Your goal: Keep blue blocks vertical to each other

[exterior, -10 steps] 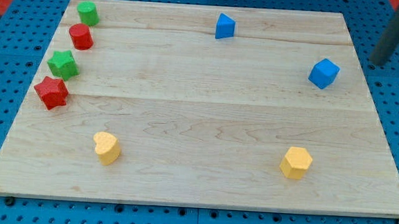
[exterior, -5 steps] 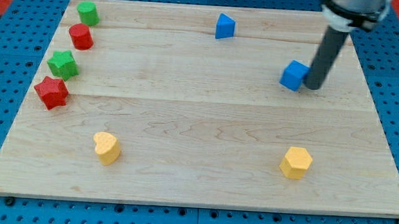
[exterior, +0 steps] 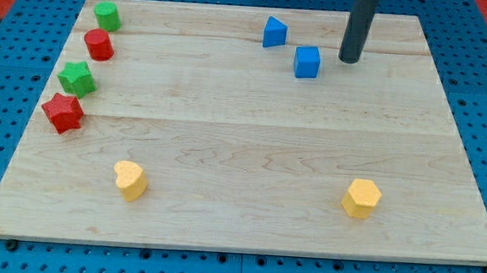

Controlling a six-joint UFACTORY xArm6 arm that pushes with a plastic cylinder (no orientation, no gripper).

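1. Camera view: wooden plank worktop on a blue pegboard; no gripper on this rig, only a straight dark rod, so there is no open or closed state to tell. My tip sits near the view's top, right of centre.
2. Blue cube block lies to the view's left of my tip and slightly lower, apart from it, not touching.
3. Blue triangular wedge block is up-left of the cube, near the top edge, close but with a gap between them.
4. Key relation: the cube is offset to the view's right of the wedge, so the pair is not yet in one column. Likely need: nudge the cube further left, with my tip on its right side.
5. Change since earlier frames: the cube has gone from the right edge area leftward and upward; my tip has come along behind it and now stands clear of it.
6. Others unmoved: green cylinder, red cylinder, green star, red star, yellow heart, yellow hexagon.
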